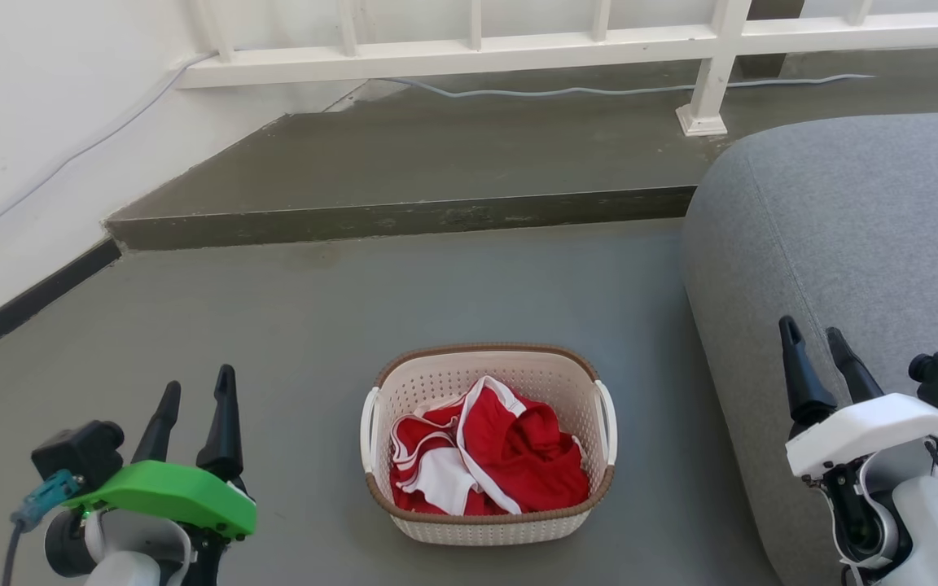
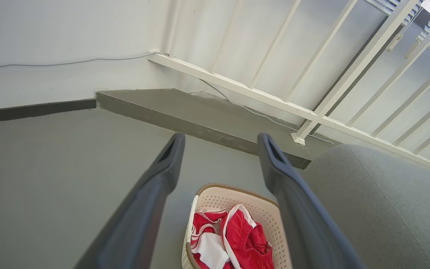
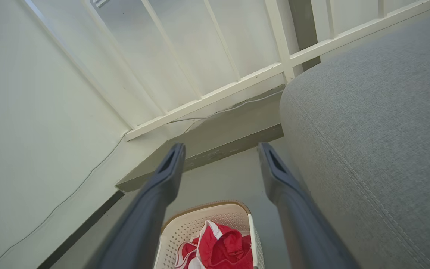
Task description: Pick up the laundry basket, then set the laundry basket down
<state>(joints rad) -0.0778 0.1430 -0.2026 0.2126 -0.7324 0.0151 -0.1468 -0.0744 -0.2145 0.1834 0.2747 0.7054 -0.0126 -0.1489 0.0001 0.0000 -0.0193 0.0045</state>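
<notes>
The laundry basket [image 1: 550,382] stands on the grey floor in front of me, cream with perforated sides, a brown rim and a white handle on each side. Red-and-white clothes [image 1: 489,456] lie inside it. My left gripper [image 1: 196,392] hovers open well to the basket's left, nothing between its fingers. My right gripper [image 1: 813,330] is open too, off to the basket's right, over the sofa's edge. Both wrist views show the laundry basket [image 2: 271,216] [image 3: 200,224] at the bottom edge, between spread fingers.
A grey sofa [image 1: 860,244] fills the right side, close to the basket. A raised concrete step [image 1: 404,216] runs across behind, with a white railing [image 1: 705,73] and a cable [image 1: 599,89] on it. A white wall with a dark skirting [image 1: 21,305] bounds the left.
</notes>
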